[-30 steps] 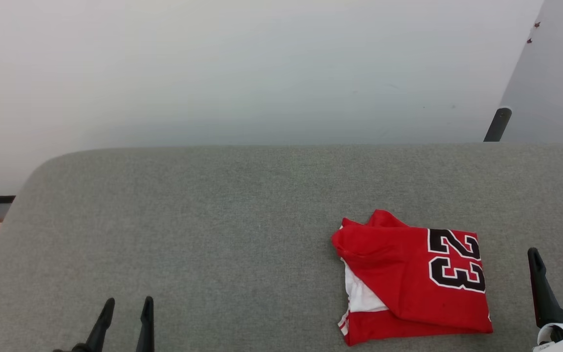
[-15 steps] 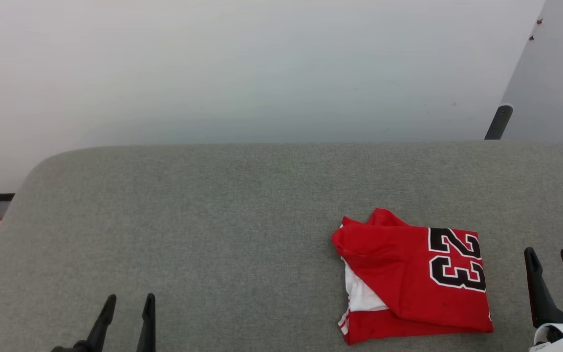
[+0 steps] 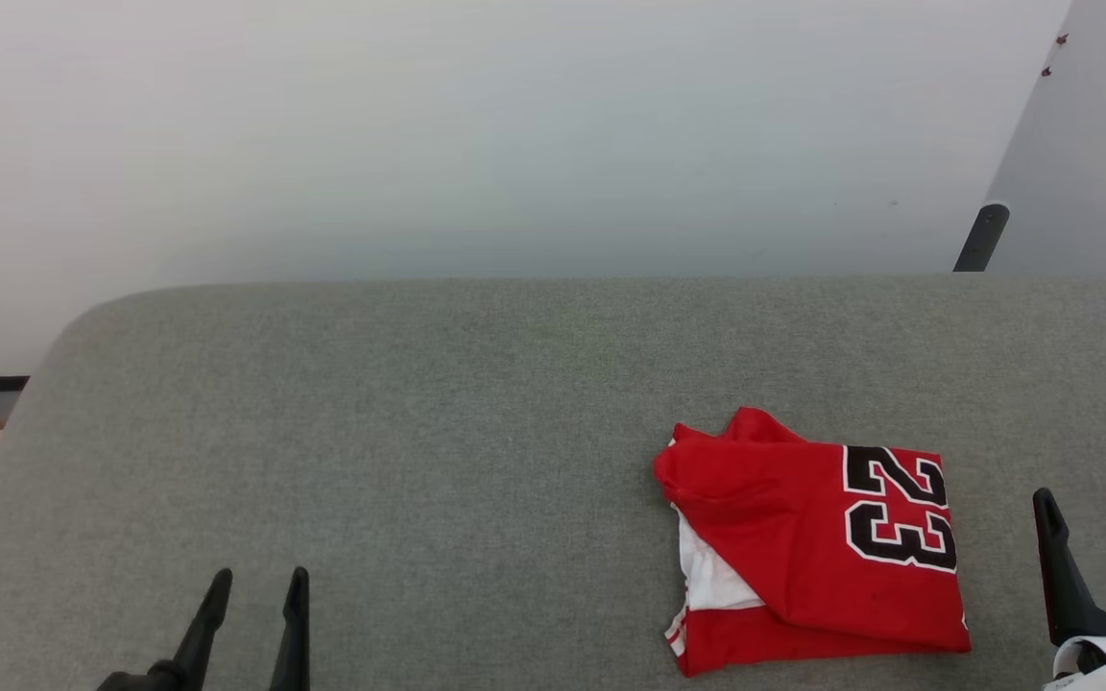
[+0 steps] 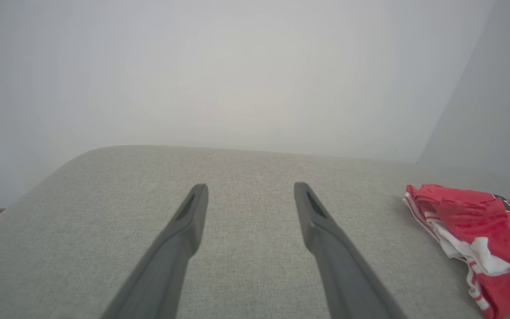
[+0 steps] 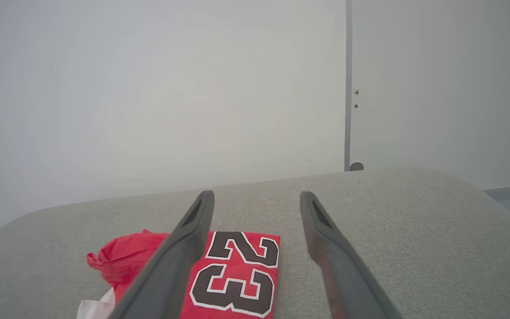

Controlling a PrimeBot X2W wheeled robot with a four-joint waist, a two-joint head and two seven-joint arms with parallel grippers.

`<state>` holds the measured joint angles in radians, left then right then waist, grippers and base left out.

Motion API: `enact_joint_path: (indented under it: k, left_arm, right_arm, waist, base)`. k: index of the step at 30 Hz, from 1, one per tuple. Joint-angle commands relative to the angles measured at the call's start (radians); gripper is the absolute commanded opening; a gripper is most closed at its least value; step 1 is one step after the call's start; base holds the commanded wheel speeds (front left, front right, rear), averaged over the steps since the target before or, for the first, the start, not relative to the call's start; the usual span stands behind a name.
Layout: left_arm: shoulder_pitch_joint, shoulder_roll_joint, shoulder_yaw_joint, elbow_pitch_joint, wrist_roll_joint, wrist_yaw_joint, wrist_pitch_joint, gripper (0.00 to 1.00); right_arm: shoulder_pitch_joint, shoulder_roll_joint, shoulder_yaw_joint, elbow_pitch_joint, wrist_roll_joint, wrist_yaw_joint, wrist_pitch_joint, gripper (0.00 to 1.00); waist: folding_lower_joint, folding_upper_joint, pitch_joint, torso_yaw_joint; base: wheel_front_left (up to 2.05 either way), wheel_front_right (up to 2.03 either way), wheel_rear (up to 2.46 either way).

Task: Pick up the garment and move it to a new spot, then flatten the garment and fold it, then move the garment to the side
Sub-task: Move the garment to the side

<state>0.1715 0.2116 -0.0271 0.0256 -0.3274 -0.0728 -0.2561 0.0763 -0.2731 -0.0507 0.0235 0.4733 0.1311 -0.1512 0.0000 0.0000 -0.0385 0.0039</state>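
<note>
The garment [image 3: 807, 552] lay folded into a rough rectangle on the grey, fabric-covered tabletop [image 3: 419, 432], and neither hand touched it. Its black, white-outlined number 23 [image 3: 897, 509] sat turned sideways at the garment's right end. A white sleeve [image 3: 711, 581] peeked from under the red fold at its left edge, with striped trim [image 3: 675, 633] at the near left corner. The far left corner was bunched up into a small peak.

The right hand [image 3: 1079, 495] stood just to the right of the garment, apart from it, released, its two dark fingers spread with nothing between them. In the right wrist view one of those fingers crossed in front of the garment's red cloth, beside the number. The left hand [image 3: 260, 573] was well off to the garment's left, likewise released and empty, fingers spread over bare grey fabric.

Beyond the garment rose a plain pale wall [image 3: 515, 144]. A dark post [image 3: 980, 235] stood past the garment's far right, behind the tabletop's far edge.
</note>
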Motion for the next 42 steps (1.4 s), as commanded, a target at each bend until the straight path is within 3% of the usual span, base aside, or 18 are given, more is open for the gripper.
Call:
enact_joint_path:
  k: [1, 6, 10, 21, 26, 30, 39, 40, 41, 42]
  left_arm:
    - [-0.006, 0.003, -0.001, -0.002, -0.007, 0.004, -0.003, 1.0]
    - [-0.023, 0.0, -0.008, -0.002, -0.006, 0.006, -0.003, 1.0]
    - [-0.037, 0.0, -0.01, -0.006, -0.006, 0.008, -0.004, 1.0]
    - [-0.12, -0.03, -0.042, 0.034, -0.004, -0.012, -0.008, 1.0]
    - [-0.161, -0.045, -0.05, 0.05, 0.003, -0.023, -0.009, 1.0]
    - [-0.193, -0.056, -0.053, 0.055, 0.011, -0.032, -0.009, 1.0]
    - [-0.233, -0.085, -0.046, 0.075, 0.022, -0.047, -0.009, 1.0]
    - [-0.233, -0.088, -0.045, 0.078, 0.024, -0.049, -0.009, 1.0]
    - [-0.234, -0.091, -0.044, 0.08, 0.026, -0.051, -0.009, 1.0]
    - [-0.235, -0.094, -0.042, 0.082, 0.027, -0.051, -0.009, 1.0]
  right_arm:
    - [0.013, -0.005, 0.001, 0.0, -0.009, -0.001, 0.005, 1.0]
    - [-0.021, -0.033, 0.012, -0.005, -0.021, -0.001, 0.06, 1.0]
    - [-0.076, -0.09, 0.041, -0.003, -0.028, -0.001, 0.185, 1.0]
    - [-0.247, -0.221, 0.13, 0.038, 0.085, -0.001, 0.813, 1.0]
    - [-0.279, -0.243, 0.12, 0.059, 0.137, -0.001, 1.023, 1.0]
    - [-0.304, -0.225, 0.105, 0.069, 0.164, 0.0, 1.092, 1.0]
    - [-0.308, -0.194, 0.12, 0.136, 0.17, -0.001, 1.12, 1.0]
    - [-0.306, -0.191, 0.123, 0.139, 0.174, -0.001, 1.117, 0.8]
    - [-0.305, -0.186, 0.126, 0.141, 0.174, 0.0, 1.111, 0.23]
    - [-0.304, -0.183, 0.127, 0.142, 0.178, 0.0, 1.102, 0.0]
  waist:
    - [0.0, 0.0, 0.002, 0.002]
    - [0.0, 0.0, 0.017, 0.011]
    - [0.0, 0.0, 0.039, 0.01]
    - [0.0, 0.0, 0.154, 0.041]
    - [0.0, 0.0, 0.204, 0.063]
    - [0.0, 0.0, 0.244, 0.08]
    - [0.0, 0.0, 0.286, 0.103]
    - [0.0, 0.0, 0.286, 0.105]
    - [0.0, 0.0, 0.286, 0.106]
    - [0.0, 0.0, 0.285, 0.106]
  base:
    - [0.0, 0.0, 0.0]
    - [0.0, 0.0, 0.0]
    - [0.0, 0.0, 0.0]
    - [0.0, 0.0, 0.0]
    - [0.0, 0.0, 0.0]
    - [0.0, 0.0, 0.0]
    - [0.0, 0.0, 0.0]
    - [0.0, 0.0, 0.0]
    - [0.0, 0.0, 0.0]
    - [0.0, 0.0, 0.0]
